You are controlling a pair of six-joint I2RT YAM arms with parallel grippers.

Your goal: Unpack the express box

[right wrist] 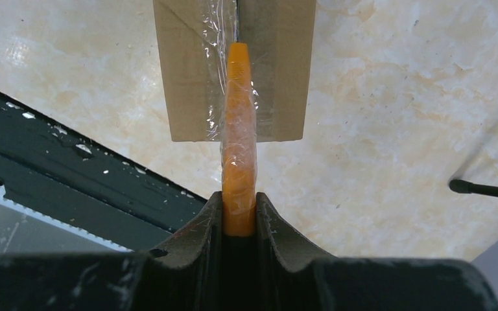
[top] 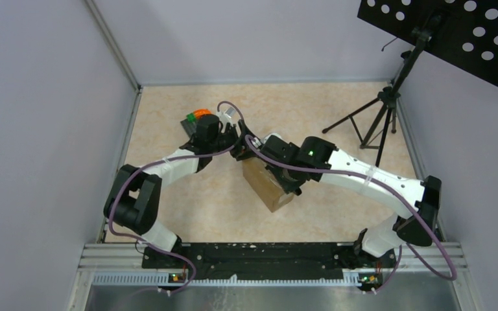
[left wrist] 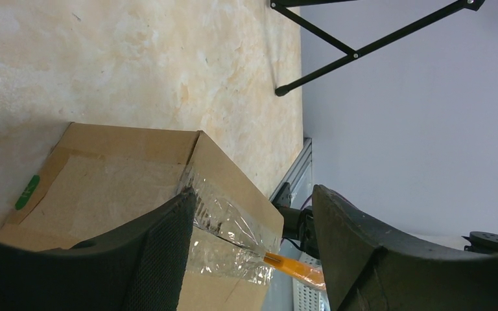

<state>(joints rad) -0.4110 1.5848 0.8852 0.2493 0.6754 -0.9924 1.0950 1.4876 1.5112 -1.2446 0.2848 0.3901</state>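
The express box (top: 267, 184) is a small brown carton lying on the beige table, with a clear tape seam along its top (left wrist: 123, 175). My right gripper (right wrist: 238, 197) is shut on an orange cutter (right wrist: 238, 129) wrapped in clear film. The cutter's tip rests in the taped seam at the box's end (right wrist: 279, 71), and the tip also shows in the left wrist view as the orange cutter (left wrist: 295, 267). My left gripper (left wrist: 254, 194) stands open at the box's far end. One finger (left wrist: 162, 246) lies over the taped top; the other finger (left wrist: 363, 246) is clear of the box's side. In the top view the left gripper (top: 241, 137) is there, the right gripper (top: 262, 152) toward the near end.
A black tripod stand (top: 379, 120) with a perforated black board (top: 467, 32) stands at the back right; one leg (left wrist: 363, 48) reaches onto the table. A green and orange object (top: 198, 116) sits behind the left arm. Grey walls enclose the table; a black metal rail (top: 266, 256) runs along the near edge.
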